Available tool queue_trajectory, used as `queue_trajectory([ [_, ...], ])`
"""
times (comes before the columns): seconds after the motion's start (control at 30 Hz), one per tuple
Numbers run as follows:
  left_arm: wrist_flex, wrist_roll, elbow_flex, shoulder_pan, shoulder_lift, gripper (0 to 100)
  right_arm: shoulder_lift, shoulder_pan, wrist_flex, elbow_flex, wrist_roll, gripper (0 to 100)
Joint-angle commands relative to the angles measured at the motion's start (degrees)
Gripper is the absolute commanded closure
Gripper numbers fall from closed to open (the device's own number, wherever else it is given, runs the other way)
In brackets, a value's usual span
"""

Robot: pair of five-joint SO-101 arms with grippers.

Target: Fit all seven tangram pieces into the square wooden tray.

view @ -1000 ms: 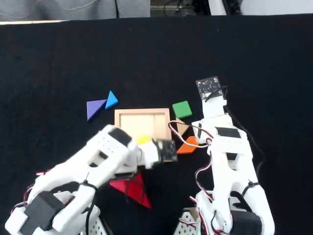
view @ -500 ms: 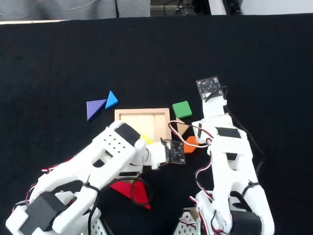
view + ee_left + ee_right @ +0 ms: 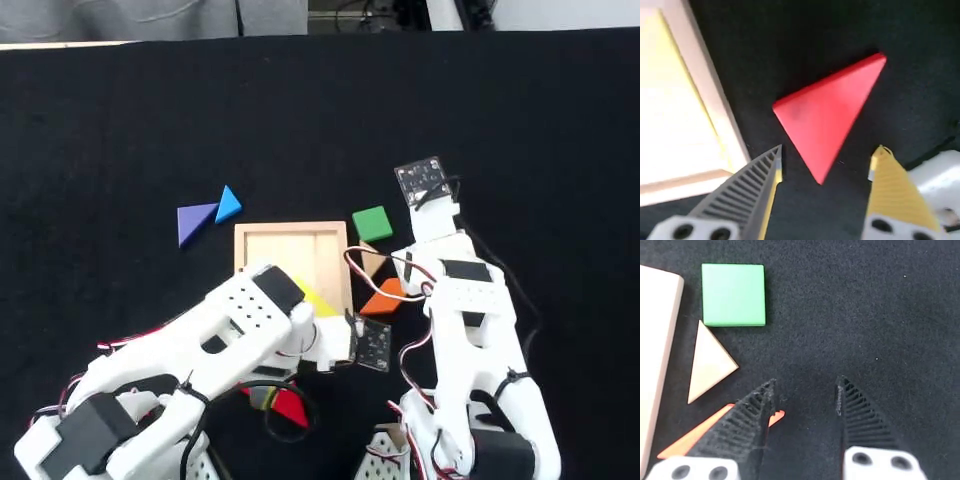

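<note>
Tangram tray (image 3: pixel 290 228), square and wooden, is seen on the black tabletop (image 3: pixel 500 120) with a yellow piece (image 3: pixel 315 298) inside. The left pincer (image 3: pixel 829 150) is spread around the red triangle (image 3: pixel 827 110) just beside the tray. The right pincer (image 3: pixel 805 381) is spread near the green square (image 3: pixel 733 294), pale triangle (image 3: pixel 710 362) and orange piece (image 3: pixel 705 432).

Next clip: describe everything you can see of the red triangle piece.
The red triangle is a flat, smooth, solid-red piece, seemingly painted wood, lying on the black cloth just outside the tray rim, apart from it. The open left end effector straddles one of its corners; no contact shows.
</note>
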Motion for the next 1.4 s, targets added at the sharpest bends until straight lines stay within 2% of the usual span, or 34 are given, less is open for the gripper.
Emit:
queue_trajectory([
  [0.0,-6.15,-2.02,1.10,0.66,-0.53,70,-2.15,0.97,-0.44,-0.31,0.53,80.8],
  [0.1,-12.66,-1.85,4.88,0.66,-0.44,70,-2.15,5.27,-0.53,-1.27,0.53,80.8],
  [0.23,-16.88,-1.85,9.19,1.89,-0.44,70,-2.15,8.97,-0.53,-2.15,0.53,80.8],
  [0.57,-18.46,-2.20,11.38,2.42,-0.44,70,-2.15,7.12,-0.44,-1.80,0.62,80.8],
  [0.83,-29.19,-2.11,17.19,3.91,-0.70,70,-2.15,7.12,-0.44,-1.80,0.62,80.8],
  [1.1,-29.54,-2.55,16.40,3.82,-0.44,70,-2.15,7.12,-0.44,-1.71,0.62,80.8],
  [1.17,-29.54,-4.92,16.66,3.82,-0.35,70,-2.15,7.12,-0.44,-1.71,0.62,80.8],
  [1.23,-29.54,-5.98,16.66,4.09,-0.35,73,-2.15,7.12,-0.44,-1.71,0.62,80.8],
  [1.37,-28.48,-5.89,16.75,4.35,-1.05,84,-2.15,7.30,-0.44,-1.71,0.62,80.8],
])
